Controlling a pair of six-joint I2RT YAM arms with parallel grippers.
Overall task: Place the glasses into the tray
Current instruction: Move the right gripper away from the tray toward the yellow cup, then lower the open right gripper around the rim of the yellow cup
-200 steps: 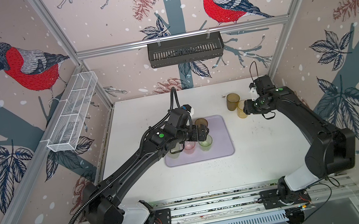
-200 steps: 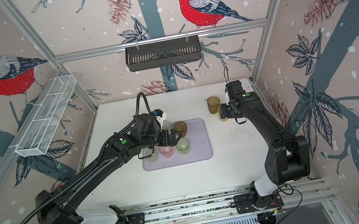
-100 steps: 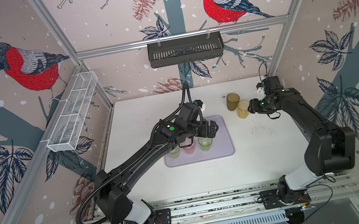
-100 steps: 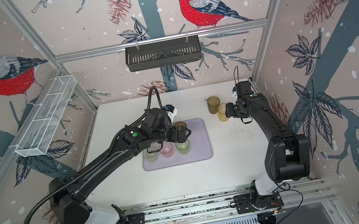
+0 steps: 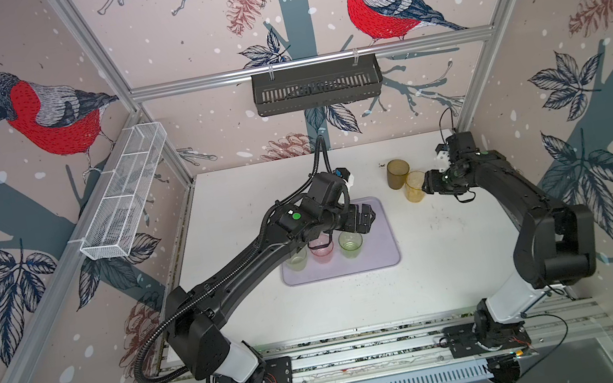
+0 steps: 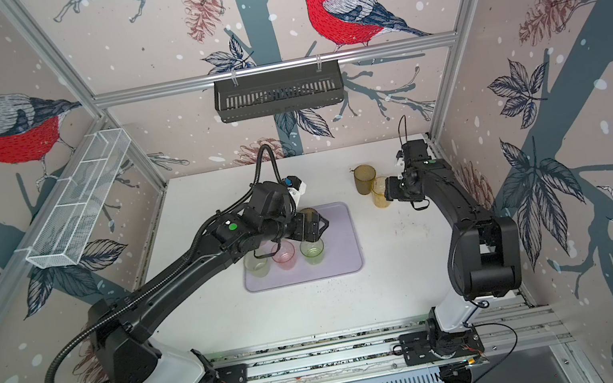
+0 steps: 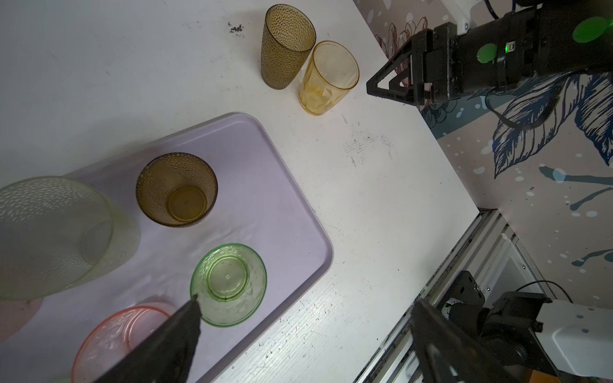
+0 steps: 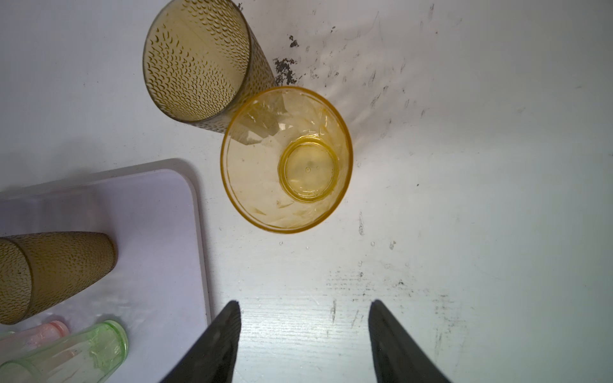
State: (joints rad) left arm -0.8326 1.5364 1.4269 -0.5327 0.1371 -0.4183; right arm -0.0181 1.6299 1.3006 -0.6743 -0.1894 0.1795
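Since a second ago the left arm has swung rightward across the lavender tray (image 7: pixel 265 185). At least five glasses stand in the tray, among them a frosted pale tumbler (image 7: pixel 49 232), blurred by closeness, a pink tumbler (image 7: pixel 112 338) partly cut off by a finger, a green tumbler (image 7: pixel 229 285) and a dimpled olive-brown tumbler (image 7: pixel 175 189). On the white table (image 8: pixel 464 199) beyond the tray's corner, close together, stand a second dimpled olive tumbler (image 8: pixel 195 63) and a faceted yellow-amber tumbler (image 8: pixel 285 159). The left gripper (image 5: pixel 364 218) is spread wide and empty. The right gripper (image 8: pixel 305 302) has its jaws apart, with the amber one just ahead and ungripped.
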